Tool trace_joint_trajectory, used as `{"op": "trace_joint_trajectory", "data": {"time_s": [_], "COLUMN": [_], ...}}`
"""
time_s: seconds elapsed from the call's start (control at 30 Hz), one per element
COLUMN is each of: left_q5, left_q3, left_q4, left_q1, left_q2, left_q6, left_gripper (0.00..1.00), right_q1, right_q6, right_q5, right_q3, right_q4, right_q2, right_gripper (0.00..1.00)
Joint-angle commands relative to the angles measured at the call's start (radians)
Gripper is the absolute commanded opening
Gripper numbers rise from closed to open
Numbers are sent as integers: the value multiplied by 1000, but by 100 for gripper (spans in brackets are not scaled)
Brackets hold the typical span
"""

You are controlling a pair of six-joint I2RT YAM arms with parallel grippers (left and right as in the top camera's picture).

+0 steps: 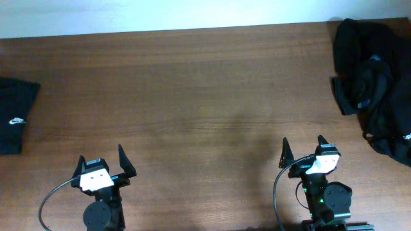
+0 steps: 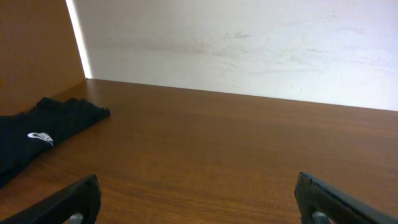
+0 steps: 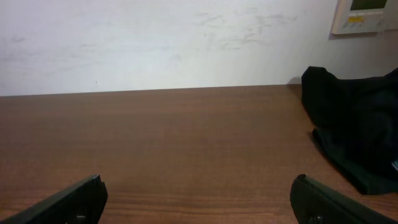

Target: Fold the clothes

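Observation:
A heap of crumpled black clothes (image 1: 379,90) lies at the table's far right; it also shows at the right of the right wrist view (image 3: 357,127). A folded black garment with a white logo (image 1: 14,115) lies at the left edge, and shows in the left wrist view (image 2: 43,134). My left gripper (image 1: 101,163) is open and empty near the front edge, left of centre (image 2: 198,199). My right gripper (image 1: 303,149) is open and empty near the front edge, right of centre (image 3: 199,199). Both are well apart from the clothes.
The brown wooden table (image 1: 192,96) runs to a white wall (image 3: 155,43) at the back. A white wall panel (image 3: 367,15) sits at the upper right of the right wrist view.

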Motion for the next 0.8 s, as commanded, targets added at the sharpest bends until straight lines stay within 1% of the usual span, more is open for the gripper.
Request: {"op": "trace_joint_trajectory", "data": {"time_s": [0.0, 0.77], "left_q5": [-10, -10], "left_q3": [-8, -8], "left_q4": [5, 5], "left_q1": [-5, -5], "left_q2": [-9, -9], "left_q6": [-6, -6], "left_gripper": [100, 99], "right_q1": [-6, -6], "right_q6": [0, 0], "right_q5": [-13, -13], "right_q3": [-5, -5], "right_q4": [-5, -5], "right_q2": [-11, -10], "right_gripper": [99, 99]}}
